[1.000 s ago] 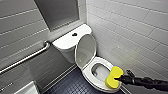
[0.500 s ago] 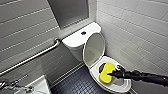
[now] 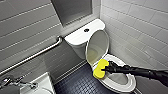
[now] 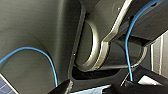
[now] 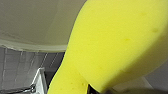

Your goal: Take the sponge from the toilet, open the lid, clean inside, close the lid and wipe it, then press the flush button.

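The white toilet [image 3: 78, 38] stands in the corner with its lid [image 3: 98, 47] raised against the tank. On the tank top sits the dark flush button [image 3: 86, 30]. My right gripper [image 3: 107, 68] reaches in from the right, shut on the yellow sponge [image 3: 100, 69]. The sponge rests at the near left rim of the bowl [image 3: 125, 85], just below the raised lid. In the right wrist view the sponge [image 5: 112, 50] looms large in front of the pale underside of the lid. In the left wrist view my left gripper [image 4: 90, 88] is open with nothing in it, close against the robot's dark body.
A metal grab bar [image 3: 37, 53] runs along the tiled left wall. A white sink [image 3: 43, 83] with a metal faucet [image 3: 17, 82] sits at the lower left. Dark blue floor tiles [image 3: 77, 83] lie between sink and toilet. A tiled wall [image 3: 140, 27] stands close on the right.
The right gripper has carried the sponge leftward across the bowl to its left rim. The head camera has shifted slightly.
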Available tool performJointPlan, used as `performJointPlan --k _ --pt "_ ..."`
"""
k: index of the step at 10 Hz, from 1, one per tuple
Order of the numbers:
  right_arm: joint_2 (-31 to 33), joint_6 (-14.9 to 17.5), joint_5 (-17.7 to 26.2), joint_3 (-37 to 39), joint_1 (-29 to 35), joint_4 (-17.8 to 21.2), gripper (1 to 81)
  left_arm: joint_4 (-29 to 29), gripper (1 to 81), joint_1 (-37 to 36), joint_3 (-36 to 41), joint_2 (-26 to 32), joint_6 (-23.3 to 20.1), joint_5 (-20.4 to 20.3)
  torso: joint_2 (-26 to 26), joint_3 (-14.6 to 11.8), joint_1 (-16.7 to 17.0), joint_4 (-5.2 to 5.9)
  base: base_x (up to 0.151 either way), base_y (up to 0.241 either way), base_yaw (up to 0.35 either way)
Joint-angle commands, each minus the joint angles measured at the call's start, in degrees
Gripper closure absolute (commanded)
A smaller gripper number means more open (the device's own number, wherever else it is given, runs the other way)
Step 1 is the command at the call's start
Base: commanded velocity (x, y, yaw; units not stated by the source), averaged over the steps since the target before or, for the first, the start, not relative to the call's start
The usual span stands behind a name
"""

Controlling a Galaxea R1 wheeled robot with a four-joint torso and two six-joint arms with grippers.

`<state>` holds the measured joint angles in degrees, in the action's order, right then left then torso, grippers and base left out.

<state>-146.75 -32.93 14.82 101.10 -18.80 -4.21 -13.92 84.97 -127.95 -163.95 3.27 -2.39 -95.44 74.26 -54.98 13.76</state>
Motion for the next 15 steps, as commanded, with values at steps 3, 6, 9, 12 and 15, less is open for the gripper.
performJointPlan --k 3,6,9,12,15 --pt "-9.8 -5.7 -5.3 10.2 3.4 -0.4 81.1 -0.2 1.0 2.3 0.9 0.9 -0.2 4.7 0.0 0.0 0.0 0.00 0.000 0.000 0.000" --pt "-11.6 -7.2 -7.7 13.9 -0.6 -0.3 81.1 -0.3 1.0 2.6 0.9 1.1 -0.2 4.7 0.0 0.0 0.0 0.00 0.000 0.000 0.000" --pt "-2.3 -7.2 -8.8 3.5 -4.3 -0.4 81.1 -0.6 1.0 2.6 0.9 0.6 -0.2 4.7 0.0 0.0 0.0 0.00 0.000 0.000 0.000" --pt "7.1 -7.2 -10.1 -5.0 -8.1 -0.5 81.1 -0.6 1.0 2.6 0.9 0.5 -0.2 4.7 0.0 0.0 0.0 0.00 0.000 0.000 0.000" --pt "13.5 -7.1 -12.3 -9.8 -12.4 -0.7 81.1 -0.6 1.0 2.6 0.9 0.6 -0.2 4.7 0.0 0.0 0.0 0.00 0.000 0.000 0.000"
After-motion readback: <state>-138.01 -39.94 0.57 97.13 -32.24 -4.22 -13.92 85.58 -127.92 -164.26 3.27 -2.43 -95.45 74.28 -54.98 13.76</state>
